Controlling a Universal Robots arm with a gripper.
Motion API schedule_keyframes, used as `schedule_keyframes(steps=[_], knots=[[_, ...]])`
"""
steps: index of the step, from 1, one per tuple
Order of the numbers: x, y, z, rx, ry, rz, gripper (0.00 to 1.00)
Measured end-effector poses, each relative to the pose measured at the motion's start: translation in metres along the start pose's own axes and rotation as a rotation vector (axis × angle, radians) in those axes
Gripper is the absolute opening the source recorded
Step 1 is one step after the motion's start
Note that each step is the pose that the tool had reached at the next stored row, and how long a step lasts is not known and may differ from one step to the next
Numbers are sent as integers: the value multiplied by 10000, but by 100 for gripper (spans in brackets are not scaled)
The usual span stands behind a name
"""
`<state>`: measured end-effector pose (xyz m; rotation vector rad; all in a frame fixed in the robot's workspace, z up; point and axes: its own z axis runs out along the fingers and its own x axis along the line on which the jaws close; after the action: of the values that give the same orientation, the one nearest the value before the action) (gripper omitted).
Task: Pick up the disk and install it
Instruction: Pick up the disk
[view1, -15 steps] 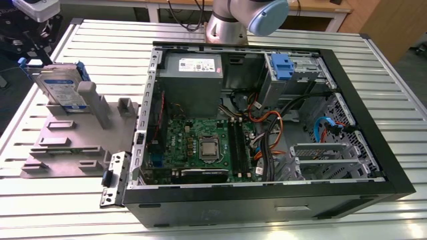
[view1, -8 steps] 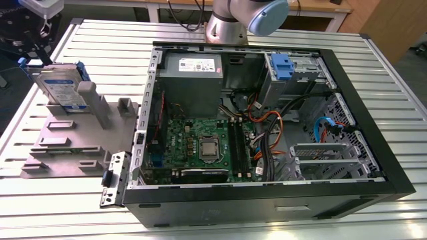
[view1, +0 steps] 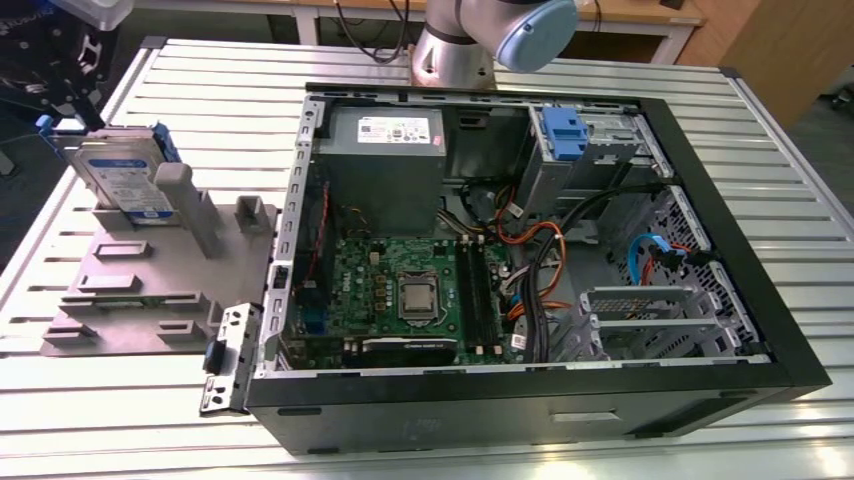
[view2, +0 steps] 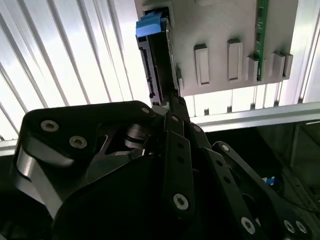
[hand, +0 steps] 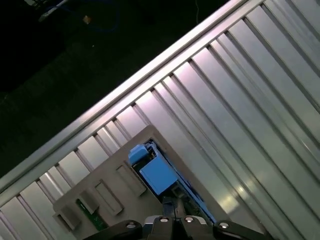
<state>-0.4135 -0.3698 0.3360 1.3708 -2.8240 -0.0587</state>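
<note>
The gripper (view2: 174, 102) is hanging, jaws seemingly drawn together and gripping nothing, just over the disk (view1: 123, 180), which is standing on edge in the grey holder (view1: 134, 290) on the table (view1: 400, 450), its thin upper edge stretching straight ahead of them.

The exterior view looks steeply down from above the ribbed aluminium tabletop (view1: 747, 120), taking in the flat grey plastic holder plate (view1: 134, 290) and the open black computer case (view1: 534, 250) beside it. Both wrist views sit close over that plate (view2: 220, 25) (hand: 90, 187), looking down past the black hand (view2: 172, 105) (hand: 175, 212). All three views share the plate.
</note>
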Motion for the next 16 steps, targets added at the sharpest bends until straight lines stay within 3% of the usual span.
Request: schedule_keyframes(steps=[16], knots=[[0,0,4,-43,100,-2903,11]])
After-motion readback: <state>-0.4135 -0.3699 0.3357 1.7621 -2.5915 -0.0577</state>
